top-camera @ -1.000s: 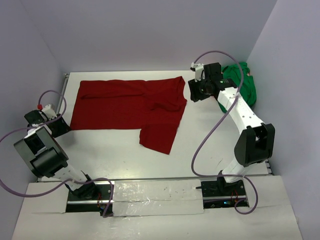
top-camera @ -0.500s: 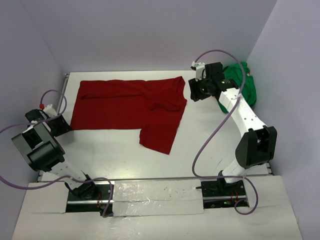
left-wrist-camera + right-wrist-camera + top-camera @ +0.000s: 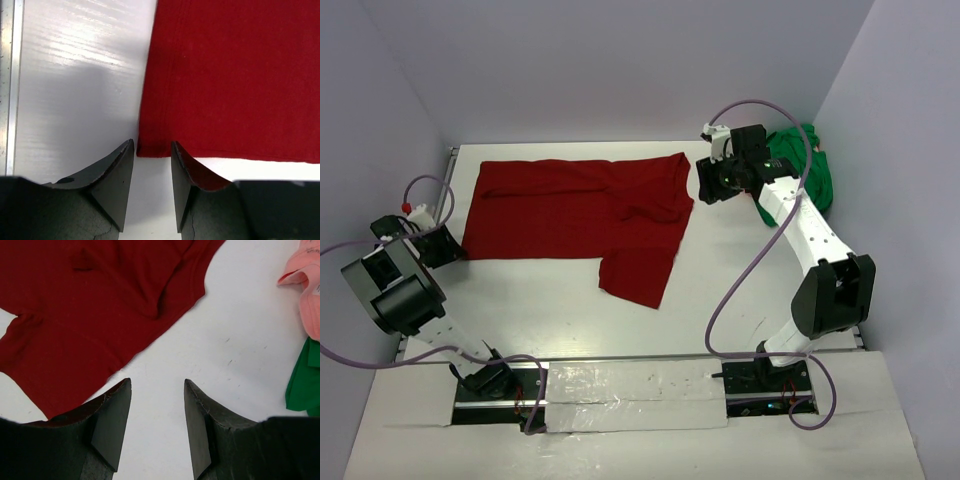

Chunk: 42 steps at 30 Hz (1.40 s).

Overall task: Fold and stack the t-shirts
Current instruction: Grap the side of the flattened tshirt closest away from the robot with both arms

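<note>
My left end effector (image 3: pixel 152 150) is open with a narrow gap, low over the tabletop (image 3: pixel 75 75). The maroon t-shirt (image 3: pixel 235 75) lies flat ahead of it and off to the right. The shirt's near corner sits right at the mouth between the fingertips; can't tell if they touch it. My right end effector (image 3: pixel 157 387) is open wider, nothing in it, bare tabletop under the gap. The maroon t-shirt spreads ahead-left of it, hem running behind the left finger. The pink t-shirt (image 3: pixel 310 290) is far ahead-right. The green t-shirt (image 3: pixel 302 385) is to the right, just nearer than the pink.
</note>
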Tool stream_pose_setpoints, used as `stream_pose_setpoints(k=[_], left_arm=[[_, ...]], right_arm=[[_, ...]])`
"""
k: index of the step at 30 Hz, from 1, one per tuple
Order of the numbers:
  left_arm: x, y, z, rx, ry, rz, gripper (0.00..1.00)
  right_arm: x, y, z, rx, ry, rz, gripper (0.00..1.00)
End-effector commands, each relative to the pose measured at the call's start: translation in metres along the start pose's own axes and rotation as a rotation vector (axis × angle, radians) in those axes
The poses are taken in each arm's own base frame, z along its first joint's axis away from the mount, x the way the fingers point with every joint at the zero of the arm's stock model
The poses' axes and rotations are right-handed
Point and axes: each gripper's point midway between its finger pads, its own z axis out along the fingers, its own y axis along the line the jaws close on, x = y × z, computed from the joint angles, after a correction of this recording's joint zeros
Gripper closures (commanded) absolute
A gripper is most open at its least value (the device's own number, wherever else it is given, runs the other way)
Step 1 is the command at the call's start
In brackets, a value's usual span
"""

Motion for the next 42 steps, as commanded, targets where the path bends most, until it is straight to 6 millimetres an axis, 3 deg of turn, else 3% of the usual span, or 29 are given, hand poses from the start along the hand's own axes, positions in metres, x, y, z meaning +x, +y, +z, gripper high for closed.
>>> stream_pose_setpoints(k=[1, 9, 13, 16, 17, 19, 22, 23, 25, 26, 29, 35, 42], left_arm=[[-0.016, -0.008, 0.001, 0.053, -0.025, 0.036, 0.56], [-0.006, 0.0, 0.013, 0.03, 0.035, 0.031, 0.68], [-0.004, 0.004, 0.014, 0.011, 0.043, 0.03, 0.83], [-0.004, 0.003, 0.012, 0.007, 0.037, 0.028, 0.92], [-0.003, 0.005, 0.013, 0.002, 0.042, 0.029, 0.97], [-0.001, 0.004, 0.013, 0.005, 0.049, 0.024, 0.98], [-0.002, 0.005, 0.013, -0.003, 0.044, 0.023, 1.0], [-0.001, 0.004, 0.012, -0.001, 0.044, 0.025, 1.0], [-0.002, 0.005, 0.011, -0.007, 0.04, 0.026, 1.0], [-0.002, 0.004, 0.011, -0.005, 0.04, 0.025, 1.0], [-0.001, 0.005, 0.011, -0.008, 0.041, 0.024, 1.0], [-0.002, 0.006, 0.011, -0.014, 0.037, 0.027, 1.0], [-0.003, 0.003, 0.007, -0.016, 0.024, 0.032, 1.0]], right_arm=[[-0.013, 0.004, -0.021, -0.013, -0.054, -0.007, 0.46], [-0.018, 0.009, -0.029, -0.027, -0.073, -0.007, 0.46], [-0.022, 0.014, -0.03, -0.057, -0.064, -0.008, 0.45], [-0.01, 0.019, -0.019, -0.096, 0.034, -0.012, 0.44], [0.002, 0.019, -0.009, -0.104, 0.106, -0.004, 0.44], [0.018, 0.022, 0.0, -0.133, 0.186, -0.035, 0.44], [0.056, 0.033, 0.014, -0.184, 0.339, -0.085, 0.44], [0.078, 0.043, 0.019, -0.183, 0.409, -0.132, 0.44], [0.09, 0.047, 0.025, -0.147, 0.421, -0.235, 0.44], [0.116, 0.061, 0.029, -0.159, 0.48, -0.293, 0.44], [0.143, 0.079, 0.033, -0.181, 0.535, -0.374, 0.43], [0.163, 0.123, 0.033, -0.293, 0.583, -0.423, 0.43], [0.162, 0.159, 0.042, -0.326, 0.448, -0.491, 0.41]])
